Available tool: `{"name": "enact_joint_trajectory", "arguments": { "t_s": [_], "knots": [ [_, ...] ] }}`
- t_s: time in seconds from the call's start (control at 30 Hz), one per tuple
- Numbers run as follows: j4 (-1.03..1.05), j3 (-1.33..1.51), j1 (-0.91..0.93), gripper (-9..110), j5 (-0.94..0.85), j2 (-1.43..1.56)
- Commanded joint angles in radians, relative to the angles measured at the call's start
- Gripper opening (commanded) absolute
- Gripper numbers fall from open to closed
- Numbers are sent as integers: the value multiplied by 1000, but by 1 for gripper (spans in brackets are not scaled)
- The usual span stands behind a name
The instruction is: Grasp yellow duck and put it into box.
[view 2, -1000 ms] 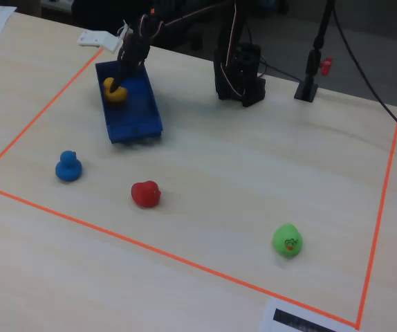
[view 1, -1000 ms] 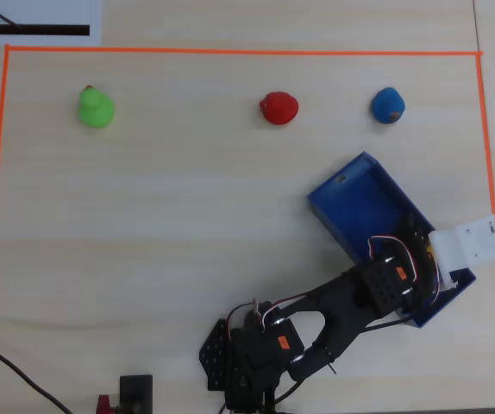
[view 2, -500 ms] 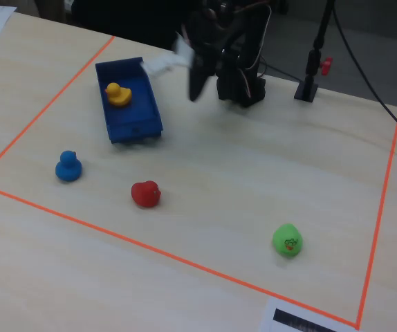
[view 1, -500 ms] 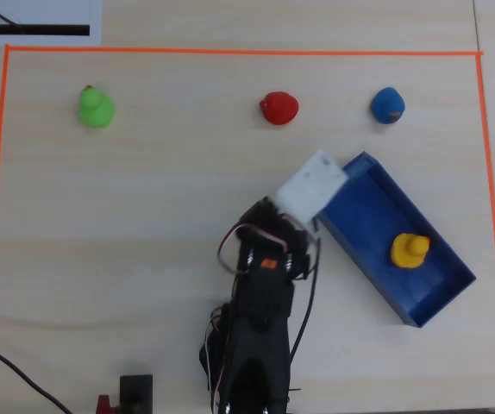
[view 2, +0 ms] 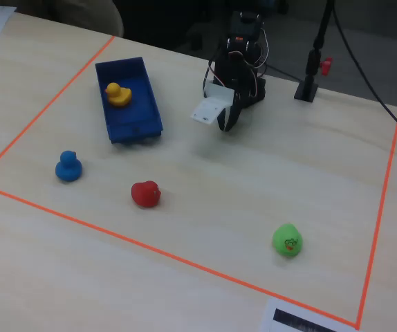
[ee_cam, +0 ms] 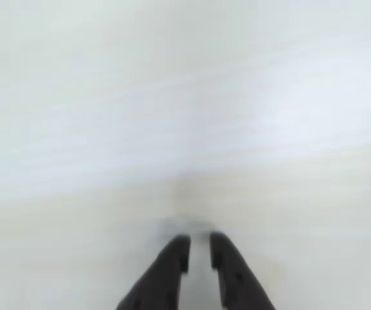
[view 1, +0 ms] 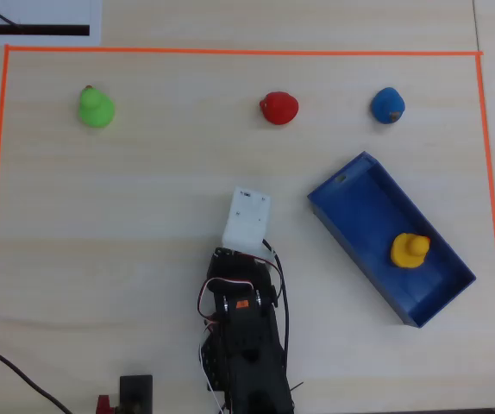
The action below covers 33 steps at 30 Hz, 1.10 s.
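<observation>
The yellow duck (view 1: 410,251) sits upright inside the blue box (view 1: 370,205), toward its near right end in the overhead view. In the fixed view the duck (view 2: 117,94) is in the far half of the box (view 2: 135,116). My gripper (ee_cam: 199,240) hangs over bare table with its black fingers almost together and nothing between them. In the fixed view the gripper (view 2: 225,126) points down near the arm's base, to the right of the box. In the overhead view the white wrist camera block (view 1: 247,220) hides the fingers.
A green duck (view 1: 97,108), a red duck (view 1: 278,108) and a blue duck (view 1: 387,105) stand in a row at the far side of the overhead view. Orange tape (view 1: 230,51) frames the work area. A black stand (view 2: 308,88) is to the right of the arm in the fixed view.
</observation>
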Motion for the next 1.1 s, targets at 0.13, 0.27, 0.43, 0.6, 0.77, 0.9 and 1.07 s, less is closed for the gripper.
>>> {"name": "enact_joint_trajectory", "arguments": {
  "t_s": [0.13, 0.27, 0.43, 0.6, 0.77, 0.9, 1.07],
  "knots": [
    [20, -2, 34, 2, -12, -2],
    [20, -2, 34, 2, -12, -2],
    [20, -2, 34, 2, -12, -2],
    [20, -2, 34, 2, -12, -2],
    [20, -2, 34, 2, -12, -2],
    [20, -2, 34, 2, -12, -2],
    [20, -2, 34, 2, -12, -2]
  ]
}}
